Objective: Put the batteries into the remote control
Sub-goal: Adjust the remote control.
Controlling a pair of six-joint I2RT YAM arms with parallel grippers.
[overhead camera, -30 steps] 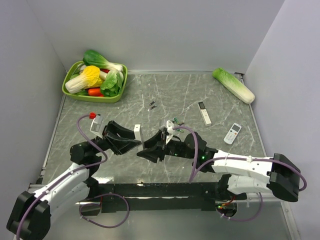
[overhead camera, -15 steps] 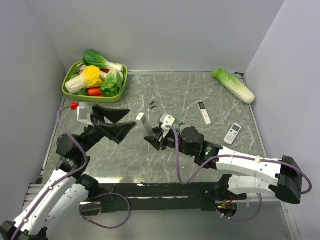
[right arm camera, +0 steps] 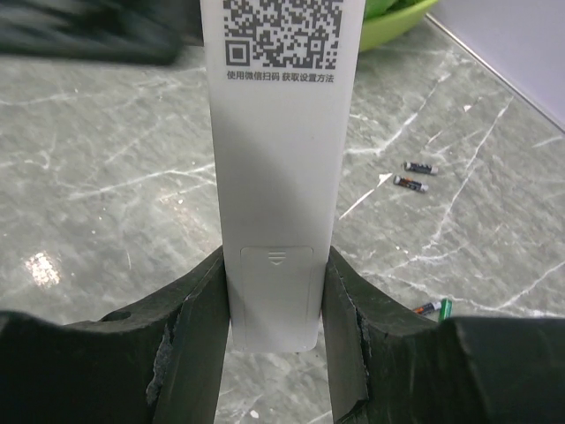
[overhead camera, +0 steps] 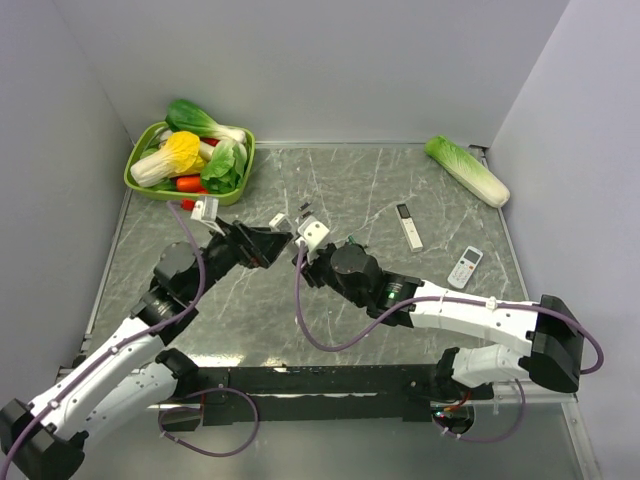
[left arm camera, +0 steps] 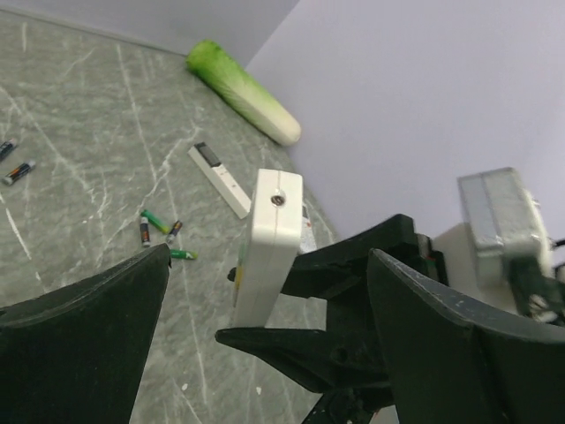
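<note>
Above the middle of the grey marbled bench, my right end effector grasps the long slim white remote control. My left end effector is released beside it. Tiny green cylindrical batteries lie just right.

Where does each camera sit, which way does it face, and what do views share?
Top external: above and behind, looking down at the table; left arm, right arm show.
Left wrist: faces the right gripper clamping the remote control; own open fingers frame it.
Right wrist: looks along the remote control's back; own fingers grip it.
Shared: wrist views both show remote control and batteries.
</note>
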